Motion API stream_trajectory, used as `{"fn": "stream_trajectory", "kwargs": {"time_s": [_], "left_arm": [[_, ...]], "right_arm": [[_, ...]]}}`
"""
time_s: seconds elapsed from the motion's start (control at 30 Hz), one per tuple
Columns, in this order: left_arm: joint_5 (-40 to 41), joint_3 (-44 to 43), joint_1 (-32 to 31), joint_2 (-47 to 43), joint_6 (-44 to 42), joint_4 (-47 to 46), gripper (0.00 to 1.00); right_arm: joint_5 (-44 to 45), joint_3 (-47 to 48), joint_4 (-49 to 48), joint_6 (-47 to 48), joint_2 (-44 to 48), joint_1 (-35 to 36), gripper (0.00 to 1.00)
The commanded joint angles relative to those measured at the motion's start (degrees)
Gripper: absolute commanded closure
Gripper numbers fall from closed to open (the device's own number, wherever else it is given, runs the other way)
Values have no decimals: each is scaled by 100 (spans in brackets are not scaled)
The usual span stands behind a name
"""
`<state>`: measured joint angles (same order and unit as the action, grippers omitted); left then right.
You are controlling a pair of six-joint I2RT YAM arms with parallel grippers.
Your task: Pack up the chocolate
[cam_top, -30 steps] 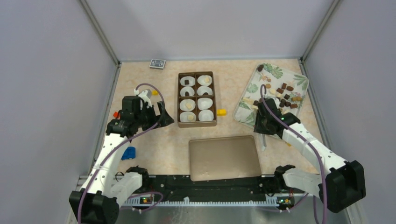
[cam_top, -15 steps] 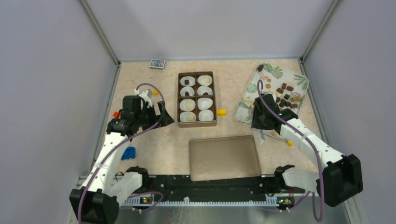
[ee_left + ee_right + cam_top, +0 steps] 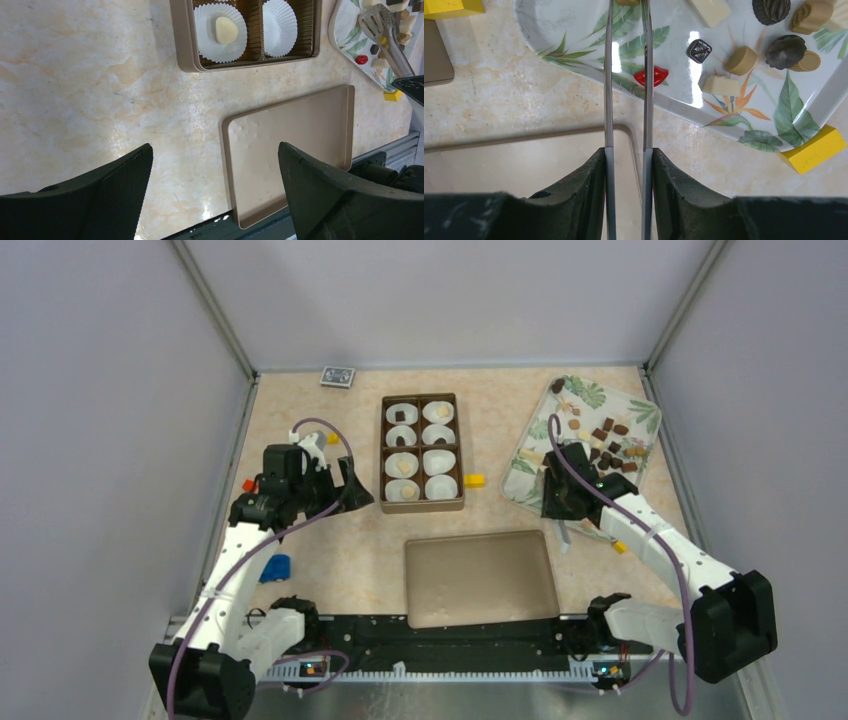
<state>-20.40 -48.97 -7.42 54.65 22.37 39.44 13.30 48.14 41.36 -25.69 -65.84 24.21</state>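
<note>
The chocolate lies as several small dark, brown and cream pieces on a leaf-patterned tray at the right; it shows close up in the right wrist view. My right gripper is shut on metal tongs, whose arms reach over the tray's near corner with a tan piece at their tips at the frame's top edge. A brown box of white paper cups stands mid-table; some cups hold a piece, such as a cream one. My left gripper is open and empty, left of the box.
The flat brown lid lies at the near middle. Yellow blocks sit by the box and by the tray. A red lips-shaped piece lies on the tray under the tongs. A blue object lies near left.
My right gripper with the tongs has moved a little towards the back of the table. The left arm has not moved.
</note>
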Motion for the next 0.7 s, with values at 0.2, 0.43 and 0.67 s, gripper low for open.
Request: {"fn": "stream_trajectory", "kwargs": {"time_s": [0.2, 0.43, 0.67], "left_arm": [[-190, -61, 21, 57, -31, -283, 1], [-232, -66, 21, 69, -13, -296, 1], [-224, -114, 21, 134, -49, -305, 1]], "right_arm": [[769, 464, 271, 93, -92, 253, 69], [799, 486, 290, 122, -180, 300, 67], [771, 525, 269, 106, -227, 323, 69]]}}
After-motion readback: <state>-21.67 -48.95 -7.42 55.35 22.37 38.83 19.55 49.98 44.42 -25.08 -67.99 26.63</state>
